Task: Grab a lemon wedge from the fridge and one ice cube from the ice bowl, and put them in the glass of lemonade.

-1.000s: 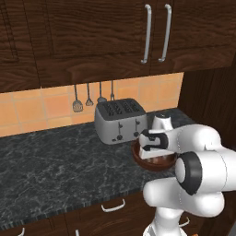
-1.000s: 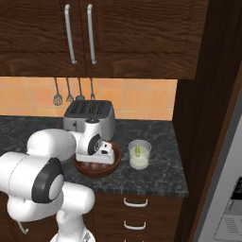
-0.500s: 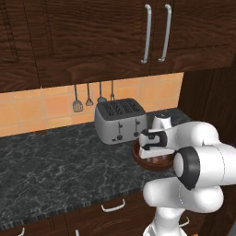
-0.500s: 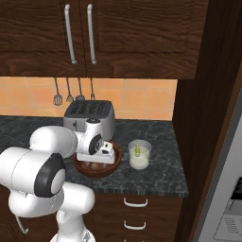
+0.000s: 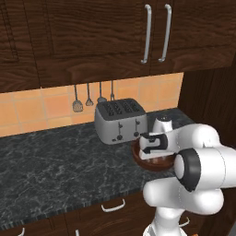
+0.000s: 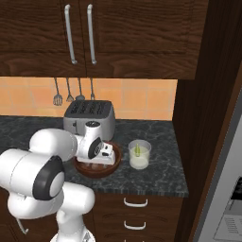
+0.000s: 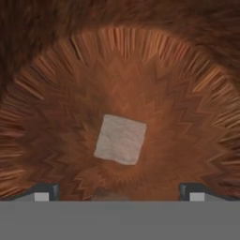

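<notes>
On the dark speckled surface (image 6: pixel 156 182), the ice bowl (image 6: pixel 82 167) sits just beside the glass of lemonade (image 6: pixel 140 154). The pincer (image 7: pixel 119 191) hangs spread over the bowl's middle, above a pale ice cube (image 7: pixel 120 139).

Ice bowl (image 7: pixel 187 93): reddish-brown, radiating zigzag wood grain. Ice cube (image 7: pixel 120 139): pale grey-white, faintly mottled. Counter (image 5: pixel 50 161): black stone with grey veining. Toaster (image 5: pixel 120 120): silver with dark slots. Glass of lemonade (image 6: pixel 140 154): clear, whitish-yellow liquid, a yellow-green piece inside. Cabinets (image 6: pixel 142 38): dark brown wood. Backsplash (image 6: pixel 142 97): orange tiles.
</notes>
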Motion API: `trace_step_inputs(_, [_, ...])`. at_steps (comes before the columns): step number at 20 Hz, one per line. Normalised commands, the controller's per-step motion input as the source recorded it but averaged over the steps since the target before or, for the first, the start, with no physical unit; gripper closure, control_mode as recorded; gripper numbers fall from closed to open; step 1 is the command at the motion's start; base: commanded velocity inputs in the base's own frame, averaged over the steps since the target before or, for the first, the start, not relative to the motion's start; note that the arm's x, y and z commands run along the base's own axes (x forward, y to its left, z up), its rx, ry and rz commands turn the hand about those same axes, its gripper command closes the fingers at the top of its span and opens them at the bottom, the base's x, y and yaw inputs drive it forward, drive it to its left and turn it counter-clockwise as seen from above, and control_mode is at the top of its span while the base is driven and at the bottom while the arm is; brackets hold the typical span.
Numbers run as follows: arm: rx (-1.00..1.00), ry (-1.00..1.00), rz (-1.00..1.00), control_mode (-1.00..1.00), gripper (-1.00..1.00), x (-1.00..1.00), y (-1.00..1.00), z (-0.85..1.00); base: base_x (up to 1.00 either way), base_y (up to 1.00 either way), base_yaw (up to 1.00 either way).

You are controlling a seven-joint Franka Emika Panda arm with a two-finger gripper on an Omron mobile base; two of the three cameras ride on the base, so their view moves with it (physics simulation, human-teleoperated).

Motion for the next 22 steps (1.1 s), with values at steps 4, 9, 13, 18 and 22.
trace_step_inputs(4, [0.0, -0.07, 0.0, -1.0, -1.0, -0.24, 0.0, -0.01, 0.0, 0.0, 0.0])
trace_step_inputs(9, [0.0, 0.0, 0.0, -1.0, -1.0, -0.04, 0.0, 0.0, 0.0, 0.0, 0.0])
trace_step_inputs(13, [0.0, 0.0, 0.0, -1.0, -1.0, -0.01, 0.0, 0.0, 0.0, 0.0, 0.0])
trace_step_inputs(18, [0.0, 0.02, 0.0, -1.0, -1.0, -0.18, 0.0, 0.0, 0.0, 0.0, 0.0])
trace_step_inputs(22, [0.0, 0.0, 0.0, -1.0, -1.0, 0.0, 0.0, -0.15, 0.0, 0.0, 0.0])
